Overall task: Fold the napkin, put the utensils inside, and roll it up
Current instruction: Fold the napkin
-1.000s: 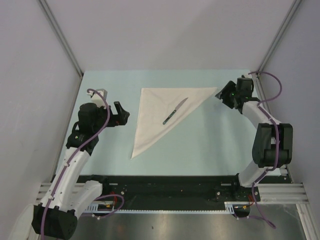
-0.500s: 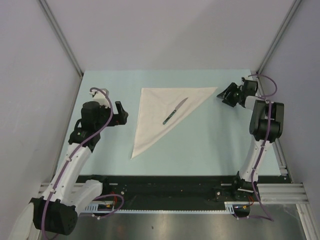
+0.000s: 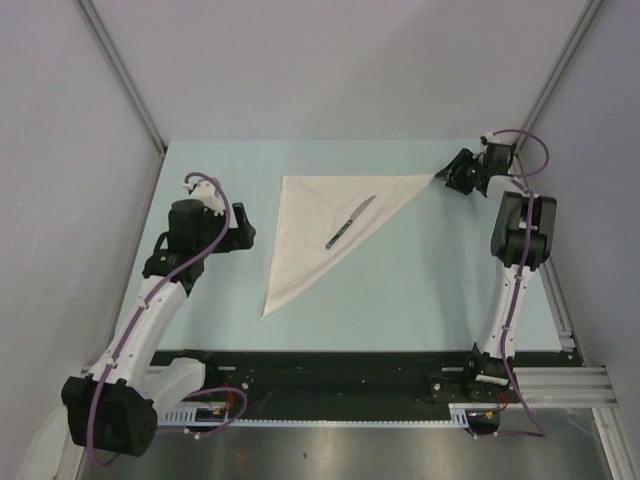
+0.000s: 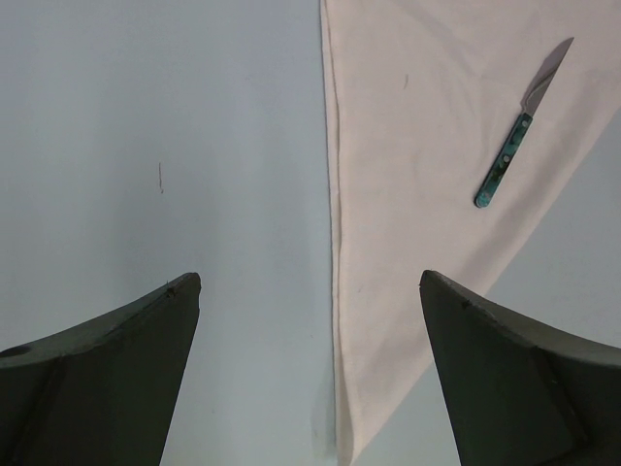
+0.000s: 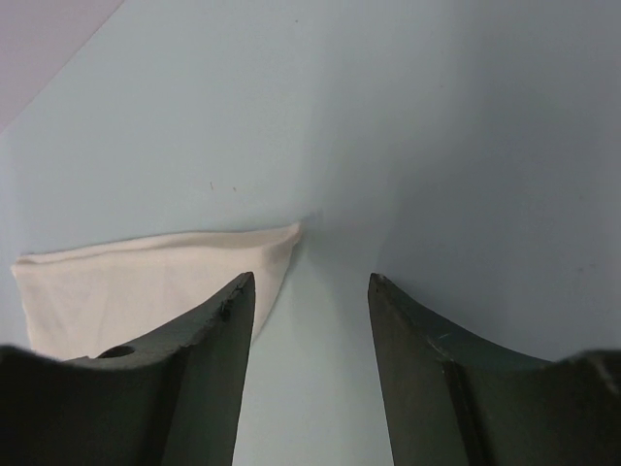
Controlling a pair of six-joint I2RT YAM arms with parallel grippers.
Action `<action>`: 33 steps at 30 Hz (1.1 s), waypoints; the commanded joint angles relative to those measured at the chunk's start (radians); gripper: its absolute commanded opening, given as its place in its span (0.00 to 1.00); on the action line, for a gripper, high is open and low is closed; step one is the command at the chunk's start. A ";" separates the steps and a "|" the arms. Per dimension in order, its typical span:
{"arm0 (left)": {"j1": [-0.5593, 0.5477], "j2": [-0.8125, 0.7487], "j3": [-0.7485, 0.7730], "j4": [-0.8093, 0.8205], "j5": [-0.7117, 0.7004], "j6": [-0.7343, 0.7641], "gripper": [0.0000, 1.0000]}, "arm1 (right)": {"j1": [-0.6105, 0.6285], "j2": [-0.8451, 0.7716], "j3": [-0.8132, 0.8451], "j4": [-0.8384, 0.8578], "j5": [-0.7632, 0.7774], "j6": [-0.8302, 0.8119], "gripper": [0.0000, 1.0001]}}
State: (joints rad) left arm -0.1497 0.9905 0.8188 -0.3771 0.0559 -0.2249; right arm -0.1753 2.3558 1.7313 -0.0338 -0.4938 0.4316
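The napkin lies on the table folded into a triangle. The knife rests on it near the middle, with its blade toward the far right. The right pincer hangs at the cloth's far right corner, jaws partly apart and gripping nothing. In its wrist view the corner tip lies just ahead, roughly in line with the gap between the fingers. The left pincer stands wide open and empty beside the napkin's left edge, clear of it.

The step in hand looks to be taking that corner to start wrapping the cloth over the knife. To do it well, the right pincer should centre on the tip and come low enough to pinch both layers. It should close fully before lifting, then draw the cloth across slowly so the knife is not pushed off.
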 commanded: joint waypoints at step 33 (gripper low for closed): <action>0.032 0.037 0.042 0.014 0.044 0.002 0.99 | 0.102 0.209 0.404 -0.476 0.222 -0.292 0.45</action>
State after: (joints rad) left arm -0.1276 1.0325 0.8192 -0.3782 0.0826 -0.2264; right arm -0.0811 2.5118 2.1159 -0.3916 -0.3550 0.1802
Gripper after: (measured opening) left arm 0.996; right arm 0.474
